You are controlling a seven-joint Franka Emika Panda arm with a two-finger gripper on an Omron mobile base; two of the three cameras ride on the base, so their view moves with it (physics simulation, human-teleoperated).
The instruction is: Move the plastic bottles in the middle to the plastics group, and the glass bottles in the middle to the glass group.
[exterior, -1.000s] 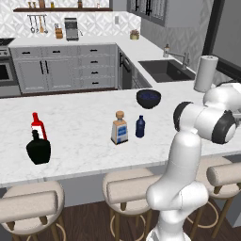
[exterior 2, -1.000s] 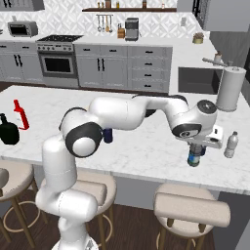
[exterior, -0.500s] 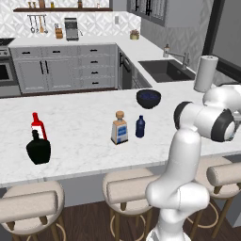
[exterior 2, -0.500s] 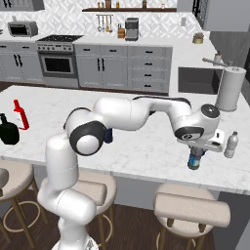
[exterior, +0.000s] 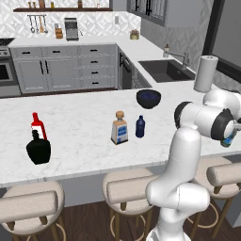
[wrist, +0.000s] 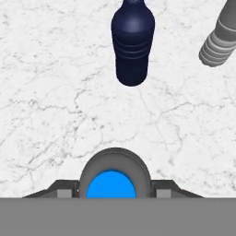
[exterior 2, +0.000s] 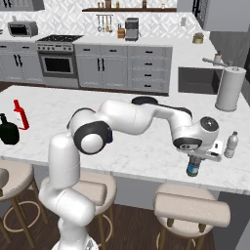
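Lower over veined marble, blue-capped clear bottle (exterior 2: 194,166) in closed jaws, near ribbed navy bottle (wrist: 132,42).

White veined marble table (wrist: 55,92) is looking smooth and matt; beside it, the dark blue bottle (wrist: 132,44) is showing glossy ribbed plastic.
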